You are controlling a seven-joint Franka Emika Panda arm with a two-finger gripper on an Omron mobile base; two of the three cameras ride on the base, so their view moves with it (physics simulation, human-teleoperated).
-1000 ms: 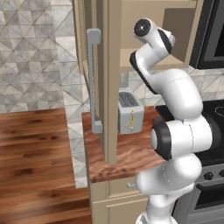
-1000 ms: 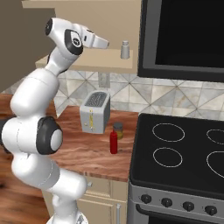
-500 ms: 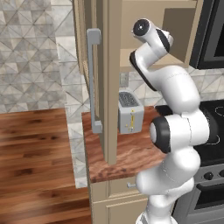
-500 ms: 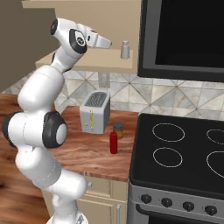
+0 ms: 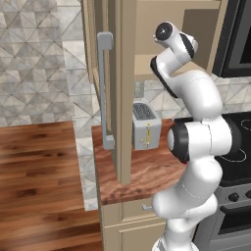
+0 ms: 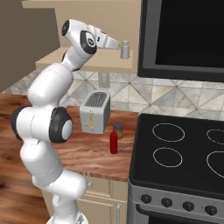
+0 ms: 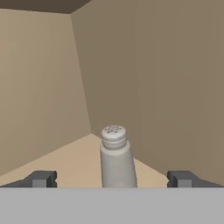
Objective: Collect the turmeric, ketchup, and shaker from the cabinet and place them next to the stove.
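**Jaws wide, shaker ahead on the shelf**

My gripper [image 7: 111,179] is spread as wide as it goes and holds nothing. In the hand view my two dark fingertips [image 7: 40,178] sit at lower left and lower right, with one shaker [image 7: 116,157] standing upright at bottom centre between them, touching neither.

One shaker it is: pale grey, with a narrower perforated top. In the right base view the same shaker [image 6: 125,50] stands at upper centre, on the shelf of the cabinet [image 6: 105,65], just beyond the tip of my hand.

My arm rises from the lower left of that view, folds at the elbow beside the counter [image 6: 92,153] and reaches up and right, the wrist level with the shelf. In the left base view my hand is in plain view to the right of the open cabinet door [image 5: 120,88] with its one grey bar handle [image 5: 104,93].

On the counter at mid frame I count one toaster [image 6: 94,112], one ketchup [image 6: 113,142] and, just behind it, one turmeric [image 6: 118,130]. Both stand close to the left edge of the stove [image 6: 179,153], which fills the lower right.
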